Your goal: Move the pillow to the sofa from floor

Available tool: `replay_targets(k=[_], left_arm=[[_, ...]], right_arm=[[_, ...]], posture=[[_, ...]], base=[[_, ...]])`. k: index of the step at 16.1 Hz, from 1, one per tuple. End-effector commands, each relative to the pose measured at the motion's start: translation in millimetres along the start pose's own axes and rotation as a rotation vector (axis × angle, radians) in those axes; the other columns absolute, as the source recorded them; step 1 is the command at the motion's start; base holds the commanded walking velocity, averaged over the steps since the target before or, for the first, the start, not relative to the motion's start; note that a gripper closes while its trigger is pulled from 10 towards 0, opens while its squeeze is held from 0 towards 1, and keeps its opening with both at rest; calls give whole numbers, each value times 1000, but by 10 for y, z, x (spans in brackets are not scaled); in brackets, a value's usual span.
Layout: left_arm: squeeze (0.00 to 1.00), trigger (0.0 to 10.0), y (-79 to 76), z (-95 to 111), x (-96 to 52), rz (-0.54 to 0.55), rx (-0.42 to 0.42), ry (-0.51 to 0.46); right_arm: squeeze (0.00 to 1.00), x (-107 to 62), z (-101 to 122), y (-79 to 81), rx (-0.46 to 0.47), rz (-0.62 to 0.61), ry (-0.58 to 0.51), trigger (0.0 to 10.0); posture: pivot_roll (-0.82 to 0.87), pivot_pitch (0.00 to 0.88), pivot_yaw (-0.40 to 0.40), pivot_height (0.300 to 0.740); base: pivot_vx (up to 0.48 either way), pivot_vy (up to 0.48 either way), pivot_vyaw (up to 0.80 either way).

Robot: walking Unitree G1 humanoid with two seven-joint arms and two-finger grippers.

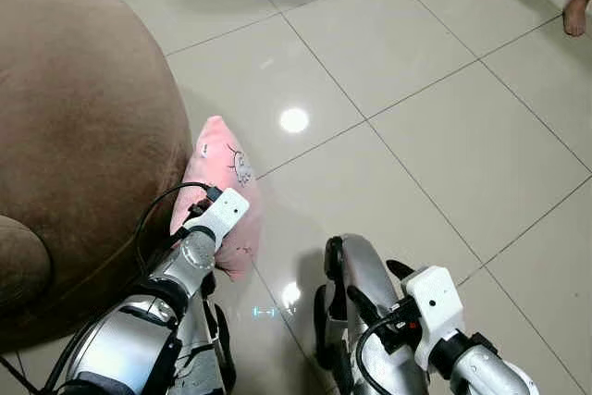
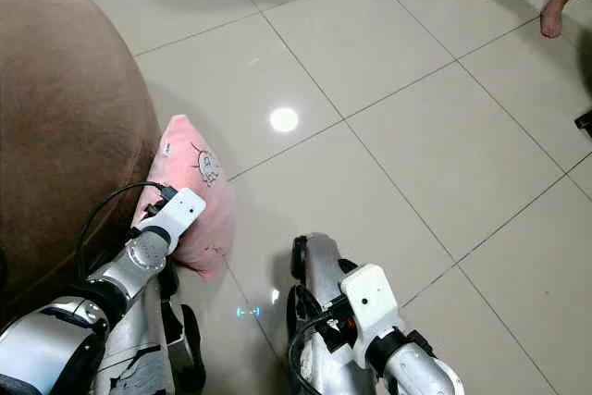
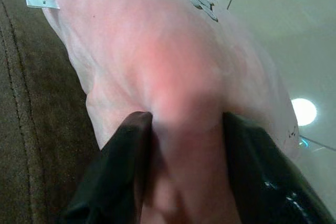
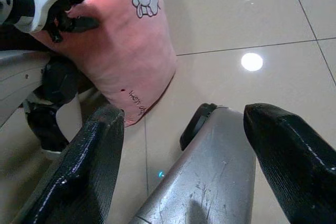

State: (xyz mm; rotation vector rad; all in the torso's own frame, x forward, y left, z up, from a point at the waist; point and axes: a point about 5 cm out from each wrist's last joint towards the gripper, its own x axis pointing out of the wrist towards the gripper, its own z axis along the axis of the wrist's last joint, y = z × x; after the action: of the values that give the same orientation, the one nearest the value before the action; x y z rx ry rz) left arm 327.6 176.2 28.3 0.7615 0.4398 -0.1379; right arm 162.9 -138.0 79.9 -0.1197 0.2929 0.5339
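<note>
Left gripper (image 3: 184, 124) was clamped on the pink pillow (image 1: 227, 201) (cartoon print, white tag), which leaned on the brown sofa (image 1: 83, 136) at floor (image 1: 416, 136) level. Right gripper (image 4: 184, 145) hung spread apart, holding nothing.

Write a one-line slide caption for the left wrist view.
Left gripper pinching a fold of the pink pillow beside the brown sofa.

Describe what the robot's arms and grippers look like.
Both arms are silver metal with black joints. Each wrist carries a white boxy camera housing with a black cable looping into it. The left gripper and right gripper each have two long, glossy black fingers.
</note>
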Motion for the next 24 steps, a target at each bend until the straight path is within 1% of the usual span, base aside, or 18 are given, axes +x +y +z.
replay_targets(k=[1,5,11,15,17,19,20,21,22,23,24], left_arm=[[0,0,-86,-99,-29,-36,-11,40],[0,0,-105,-95,-30,-50,-14,41],[0,0,-112,-97,-32,-56,-25,42],[0,0,-132,-64,-28,-62,-56,32],[0,0,-178,-24,-29,-80,-87,15],[0,0,-231,47,-28,-97,-155,-12],[0,0,-265,156,-22,-120,-247,-57],[0,0,-309,364,-20,-173,-384,-154],[0,0,-318,460,-22,-196,-445,-200],[0,0,-281,743,-40,-254,-597,-349],[0,0,-205,968,-79,-286,-686,-488]], right_arm=[[0,-51,8,6,1,9,-3,10000],[0,-51,3,-11,-14,9,1,10000],[0,-48,-11,5,-21,6,6,10000],[0,-38,-45,-15,-27,-11,11,10000],[0,-23,-74,-32,-24,-35,10,10000],[0,-3,-86,-58,-18,-83,-1,10000],[0,-1,-93,-90,0,-125,-10,10000],[0,5,-94,-139,35,-181,-36,10000],[0,13,-102,-165,46,-205,-43,10000],[0,27,-75,-219,60,-263,-76,10000],[0,30,-24,-261,64,-311,-114,10000]], posture=[[-202,332,-95,540],[-202,329,-99,540],[-203,325,-101,540],[-192,305,-93,540],[-171,279,-83,540],[-149,245,-70,540],[-137,224,-62,540],[-103,158,-44,540],[-95,140,-39,540],[-76,110,-29,540],[-65,95,-27,540]], base=[[0,0,0],[0,0,0],[0,0,0],[0,0,0],[0,0,0],[0,0,0],[0,0,0],[0,0,0],[0,0,0],[0,0,0],[0,0,0]])
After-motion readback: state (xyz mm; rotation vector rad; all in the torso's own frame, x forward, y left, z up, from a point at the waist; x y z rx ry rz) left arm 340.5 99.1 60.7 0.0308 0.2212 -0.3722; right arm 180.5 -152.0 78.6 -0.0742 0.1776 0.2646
